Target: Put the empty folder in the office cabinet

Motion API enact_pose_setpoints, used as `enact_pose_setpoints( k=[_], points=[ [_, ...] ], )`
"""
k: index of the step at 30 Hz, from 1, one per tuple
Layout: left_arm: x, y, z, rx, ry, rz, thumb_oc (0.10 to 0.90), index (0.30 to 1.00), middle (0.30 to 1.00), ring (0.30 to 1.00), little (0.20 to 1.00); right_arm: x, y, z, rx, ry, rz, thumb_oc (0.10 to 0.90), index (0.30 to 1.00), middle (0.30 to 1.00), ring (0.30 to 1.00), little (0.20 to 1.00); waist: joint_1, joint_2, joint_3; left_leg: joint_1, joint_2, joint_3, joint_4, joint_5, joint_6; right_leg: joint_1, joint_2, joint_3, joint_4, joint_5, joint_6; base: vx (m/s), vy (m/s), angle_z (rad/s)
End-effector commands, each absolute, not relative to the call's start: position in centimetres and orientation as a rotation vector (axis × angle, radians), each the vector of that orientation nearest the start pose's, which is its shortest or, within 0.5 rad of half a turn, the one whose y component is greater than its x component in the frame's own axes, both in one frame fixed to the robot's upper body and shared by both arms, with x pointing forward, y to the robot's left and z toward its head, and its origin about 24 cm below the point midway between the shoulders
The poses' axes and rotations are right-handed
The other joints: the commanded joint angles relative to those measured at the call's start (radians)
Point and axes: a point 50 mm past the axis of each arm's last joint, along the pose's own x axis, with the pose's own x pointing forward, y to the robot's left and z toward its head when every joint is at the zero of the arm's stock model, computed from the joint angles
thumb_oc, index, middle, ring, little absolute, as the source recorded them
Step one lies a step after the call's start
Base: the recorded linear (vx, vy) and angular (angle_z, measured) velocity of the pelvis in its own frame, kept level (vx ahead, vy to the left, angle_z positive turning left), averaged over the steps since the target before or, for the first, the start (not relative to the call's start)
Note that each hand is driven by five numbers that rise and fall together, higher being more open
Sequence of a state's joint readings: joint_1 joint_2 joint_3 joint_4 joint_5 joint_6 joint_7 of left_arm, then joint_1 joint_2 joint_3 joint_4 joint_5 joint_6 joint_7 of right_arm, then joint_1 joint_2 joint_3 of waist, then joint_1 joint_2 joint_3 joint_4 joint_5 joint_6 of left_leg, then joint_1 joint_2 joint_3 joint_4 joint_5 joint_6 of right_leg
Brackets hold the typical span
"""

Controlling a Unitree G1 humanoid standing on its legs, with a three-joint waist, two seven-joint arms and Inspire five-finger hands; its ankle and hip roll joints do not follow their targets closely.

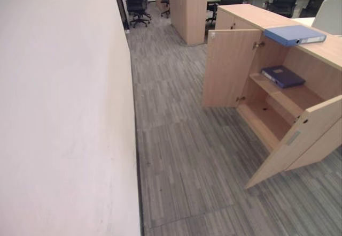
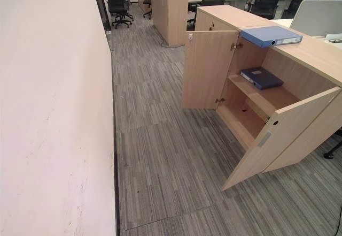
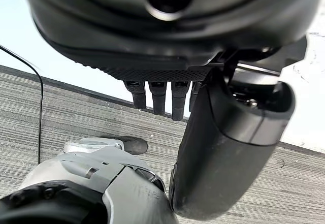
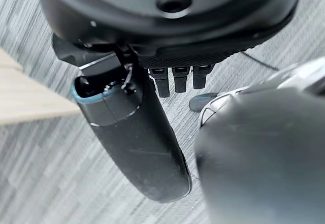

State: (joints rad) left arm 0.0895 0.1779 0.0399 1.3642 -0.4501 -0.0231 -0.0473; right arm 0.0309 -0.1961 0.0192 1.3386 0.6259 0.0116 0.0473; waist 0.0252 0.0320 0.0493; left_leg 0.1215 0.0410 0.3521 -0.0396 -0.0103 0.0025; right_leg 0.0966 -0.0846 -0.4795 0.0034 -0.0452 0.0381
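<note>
The light blue folder (image 2: pixel 270 35) lies on top of the office cabinet (image 2: pixel 315 54), overhanging the edge above the open doors (image 2: pixel 206 70). Both the left hand (image 3: pixel 228 148) and right hand (image 4: pixel 132 142) hang relaxed, empty. A clumsy reach could knock it off, or snag a door.

Left eye view: from head height, facing down and forward over carpet (image 1: pixel 181 139), wall (image 1: pixel 64 113) alongside, open cabinet (image 1: pixel 278 102) near.
Right eye view: same, set slightly aside.
Shared: cabinet, carpet, wall, in both.
Left wrist view: very close along left hand (image 3: pixel 228 148), facing floor.
Right wrist view: very close along right hand (image 4: pixel 137 137), facing floor.
</note>
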Motion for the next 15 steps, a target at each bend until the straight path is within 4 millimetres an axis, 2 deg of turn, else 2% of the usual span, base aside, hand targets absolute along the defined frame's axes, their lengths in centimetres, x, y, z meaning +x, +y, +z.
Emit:
enact_pose_setpoints(
  k=[1, 6, 11, 13, 14, 15],
  points=[
    [1.8, 21.7, -17.6, -0.182, 1.425, 0.358, 0.8, 0.9, 0.9, 0.9, 0.9, 8.0, -22.9, -16.7, 0.311, 1.228, -0.43, 0.8, 0.9, 0.9, 0.9, 0.9, -0.003, -0.033, -0.002, 0.016, 0.016, 0.007, -0.048, 0.003, -0.063, 0.043, -0.018, -0.047, -0.077, 0.071, 0.056, 0.05, -0.04, 0.01],
    [1.9, 21.6, -17.6, -0.155, 1.435, 0.328, 0.8, 0.9, 0.9, 0.9, 0.9, 7.8, -22.7, -16.8, 0.279, 1.245, -0.392, 0.8, 0.9, 0.9, 0.9, 0.9, -0.004, -0.032, -0.003, 0.022, 0.021, 0.004, -0.048, 0.0, -0.067, 0.053, -0.009, -0.044, -0.082, 0.057, 0.051, 0.06, -0.034, 0.01],
    [2.3, 21.9, -17.6, -0.161, 1.422, 0.35, 0.8, 0.9, 0.9, 0.9, 0.9, 7.7, -22.3, -16.9, 0.28, 1.257, -0.367, 0.8, 0.9, 0.9, 0.9, 0.9, -0.002, -0.036, 0.016, 0.039, 0.033, -0.001, -0.045, 0.005, -0.066, 0.038, -0.016, -0.04, -0.007, 0.024, 0.035, 0.06, -0.05, 0.01],
    [2.7, 22.0, -17.5, -0.163, 1.408, 0.357, 0.8, 0.9, 0.9, 0.9, 0.9, 8.3, -22.4, -16.7, 0.274, 1.245, -0.359, 0.8, 0.9, 0.9, 0.9, 0.9, 0.005, -0.049, 0.044, -0.027, 0.062, 0.008, 0.108, -0.037, -0.073, 0.028, -0.022, -0.03, 0.029, -0.008, 0.013, -0.03, -0.123, 0.04],
    [2.8, 22.1, -17.5, -0.165, 1.403, 0.363, 0.8, 0.9, 0.9, 0.9, 0.9, 8.4, -22.5, -16.7, 0.265, 1.246, -0.354, 0.8, 0.9, 0.9, 0.9, 0.9, 0.013, -0.055, 0.062, -0.071, 0.079, 0.007, 0.193, -0.037, -0.075, 0.031, -0.021, -0.025, 0.035, -0.02, 0.0, -0.05, -0.164, 0.06],
    [3.0, 22.1, -17.5, -0.163, 1.396, 0.363, 0.8, 0.9, 0.9, 0.9, 0.9, 8.7, -22.7, -16.6, 0.249, 1.244, -0.348, 0.8, 0.9, 0.9, 0.9, 0.9, 0.028, -0.057, 0.08, -0.135, 0.105, -0.015, 0.298, -0.012, -0.076, 0.037, -0.016, -0.019, 0.037, -0.037, -0.019, -0.04, -0.153, 0.04]
  ],
)
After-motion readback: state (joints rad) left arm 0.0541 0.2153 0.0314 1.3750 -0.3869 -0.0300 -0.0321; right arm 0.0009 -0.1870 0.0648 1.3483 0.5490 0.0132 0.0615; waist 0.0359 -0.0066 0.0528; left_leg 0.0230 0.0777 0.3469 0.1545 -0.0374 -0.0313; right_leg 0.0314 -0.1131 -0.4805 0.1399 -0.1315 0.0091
